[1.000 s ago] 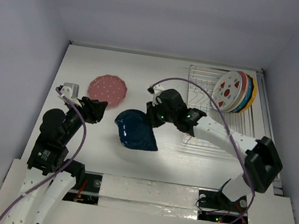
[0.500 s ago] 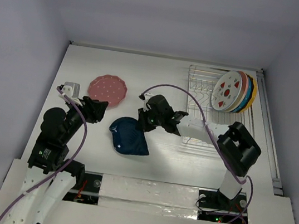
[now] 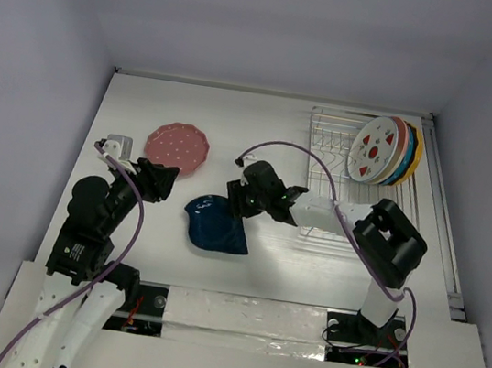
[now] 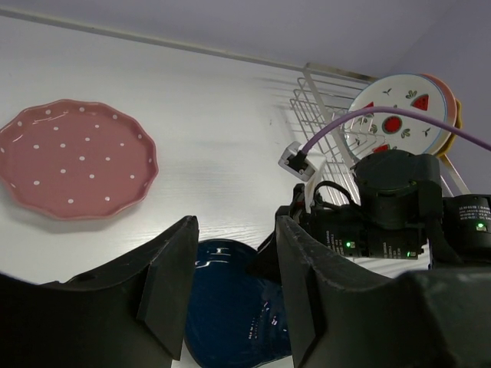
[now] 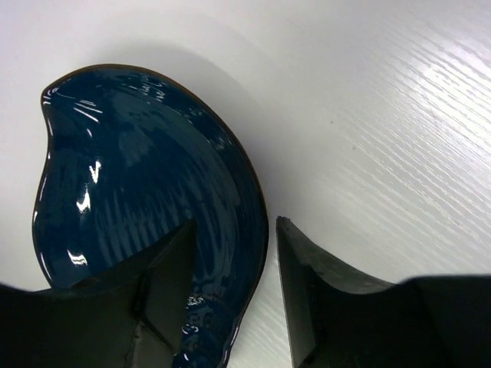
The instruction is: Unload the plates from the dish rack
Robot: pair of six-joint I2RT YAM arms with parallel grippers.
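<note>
— Where was the dark blue leaf-shaped glazed plate [image 3: 215, 224]?

— Flat on the white worktop [image 3: 262, 265], just left of the silver wire dish rack [image 3: 331, 132], off its near-left corner.

— And the right gripper [image 3: 240, 202]?

— Low over that plate, on the side towards the rack. The wrist view showed its fingers [image 5: 165, 268] released and spread, astride the plate's rim. One was above the blue glaze and the other above bare worktop, with a gap showing beside the rim.

— The left gripper [image 3: 162, 178]?

— Well left of the rack, its fingers [image 4: 173, 268] apart too, holding nothing.

— What else lay outside the rack?

— The pink white-dotted scalloped plate [image 3: 177, 147], flat on the worktop, farther left of the rack than the blue one and farther back.

— And inside the rack?

— A white round plate with red fruit motifs [image 3: 374, 150] stood on edge at the rack's far right end, its face towards the arms. There were more plates [image 3: 416, 152] packed behind it, showing pink, yellow-orange and blue rims. I couldn't tell how many.
</note>
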